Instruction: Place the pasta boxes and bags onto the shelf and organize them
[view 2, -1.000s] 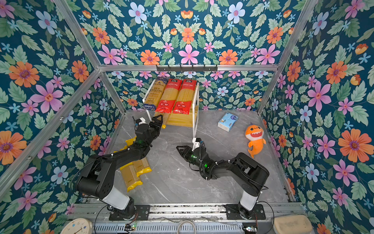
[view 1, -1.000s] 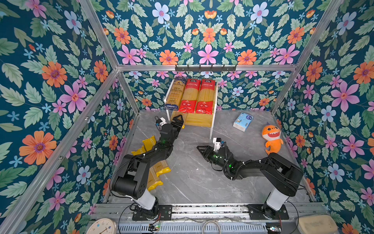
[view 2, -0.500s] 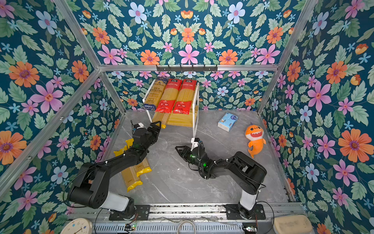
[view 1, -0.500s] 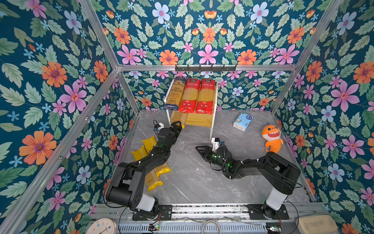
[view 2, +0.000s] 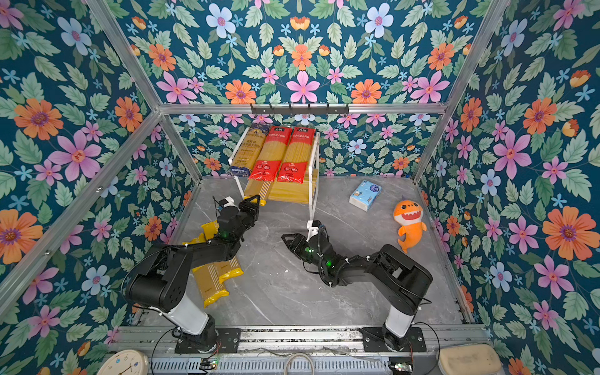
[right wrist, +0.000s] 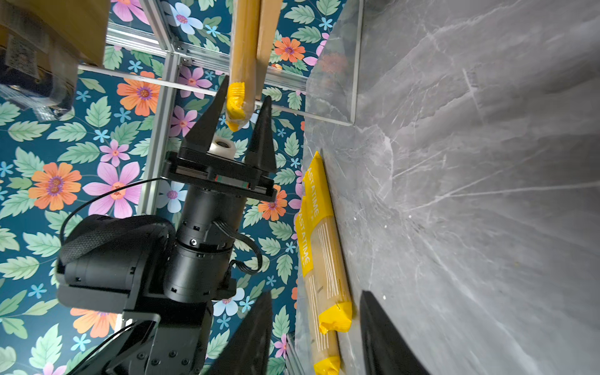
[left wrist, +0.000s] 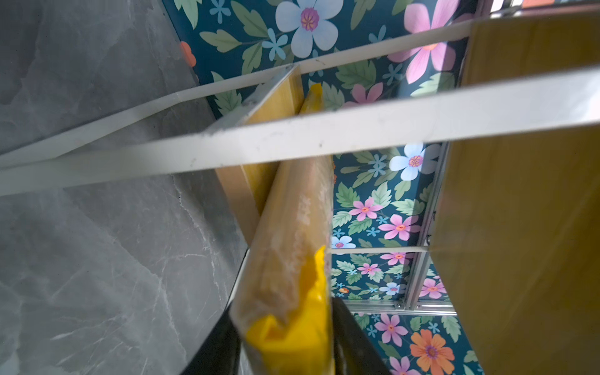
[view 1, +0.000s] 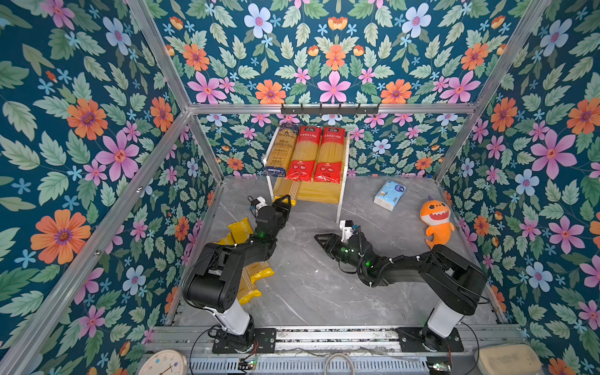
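Observation:
The shelf (view 1: 339, 201) stands at the back wall. Its upper board carries a navy pasta pack (view 1: 281, 149) and two red ones (view 1: 306, 152) (view 1: 331, 151). One yellow pasta bag (view 1: 285, 191) lies on the lower board's left side, its end sticking out at the front. My left gripper (view 1: 285, 202) (left wrist: 285, 311) is closing on that yellow end, one finger on each side. Two more yellow bags (view 1: 242, 229) (view 1: 253, 279) lie on the floor by the left wall, partly under my left arm. My right gripper (view 1: 319, 238) (right wrist: 315, 293) hangs open and empty over the middle floor.
A blue-and-white tissue pack (view 1: 389, 194) and an orange shark plush (view 1: 436, 224) lie at the right. A black hook rail (view 1: 329, 108) runs above the shelf. Floral walls close in on three sides. A clock (view 1: 162, 365) sits beyond the front rail.
My left gripper's jaws are closing in from wide open onto the yellow bag's end at the lower board's front. The right arm has barely moved.

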{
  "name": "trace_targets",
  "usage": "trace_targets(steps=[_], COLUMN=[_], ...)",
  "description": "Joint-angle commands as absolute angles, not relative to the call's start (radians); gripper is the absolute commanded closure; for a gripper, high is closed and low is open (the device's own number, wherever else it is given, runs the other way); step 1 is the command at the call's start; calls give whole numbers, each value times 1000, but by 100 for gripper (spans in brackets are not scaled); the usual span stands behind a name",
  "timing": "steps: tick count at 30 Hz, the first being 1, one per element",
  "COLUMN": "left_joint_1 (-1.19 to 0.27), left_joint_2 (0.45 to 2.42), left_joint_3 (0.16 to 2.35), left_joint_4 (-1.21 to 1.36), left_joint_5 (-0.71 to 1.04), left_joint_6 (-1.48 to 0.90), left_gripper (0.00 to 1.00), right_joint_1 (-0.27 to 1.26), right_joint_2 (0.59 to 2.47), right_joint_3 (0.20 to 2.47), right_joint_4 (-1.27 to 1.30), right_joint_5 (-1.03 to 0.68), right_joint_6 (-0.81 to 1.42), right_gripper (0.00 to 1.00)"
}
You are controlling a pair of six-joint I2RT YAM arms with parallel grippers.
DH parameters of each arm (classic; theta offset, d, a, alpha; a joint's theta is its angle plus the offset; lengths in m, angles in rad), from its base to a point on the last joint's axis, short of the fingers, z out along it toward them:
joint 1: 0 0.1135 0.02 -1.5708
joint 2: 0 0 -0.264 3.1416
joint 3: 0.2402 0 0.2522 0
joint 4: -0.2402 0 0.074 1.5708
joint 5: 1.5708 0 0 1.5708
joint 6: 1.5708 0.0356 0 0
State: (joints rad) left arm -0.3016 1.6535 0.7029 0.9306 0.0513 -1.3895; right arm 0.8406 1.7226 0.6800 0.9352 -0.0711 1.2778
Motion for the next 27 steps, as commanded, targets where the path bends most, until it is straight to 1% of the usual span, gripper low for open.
trace_targets(steps=[1, 8, 12, 15, 18, 19, 20, 22, 24, 27], left_joint_1=[-295, -296, -297, -297, -298, -296, -296, -295, -296, -296], left_joint_2=[1669, 1665, 1663, 1661, 1661, 1662, 1664, 1663, 1657, 1631], left_joint_3=[697, 680, 677, 671, 668, 672, 675, 681, 680, 670], left_joint_4=[1011, 1020, 1022, 1026, 1026, 1025, 1024, 1013, 1008, 982], left_joint_5=[14, -35, -59, -92, -114, -107, -103, -88, -75, -49], left_joint_6=[-1437, -1448, -1446, -1447, -1441, -1437, -1432, -1428, -1420, -1406], left_gripper=[62, 85, 95, 100, 100, 99, 95, 84, 70, 45], right_joint_1=[842, 842, 841, 842, 842, 842, 842, 842, 841, 842], right_joint_2=[1721, 1729, 1727, 1730, 1728, 1727, 1726, 1721, 1721, 1720], right_joint_3=[692, 690, 689, 690, 688, 687, 688, 686, 684, 681], right_joint_4=[945, 949, 949, 949, 948, 950, 948, 946, 945, 944], right_joint_5=[-67, -71, -71, -71, -71, -71, -69, -68, -67, -66], right_joint_6=[1270, 1273, 1272, 1272, 1272, 1272, 1270, 1270, 1267, 1265], right_gripper=[54, 54, 54, 54, 54, 54, 54, 54, 54, 54])
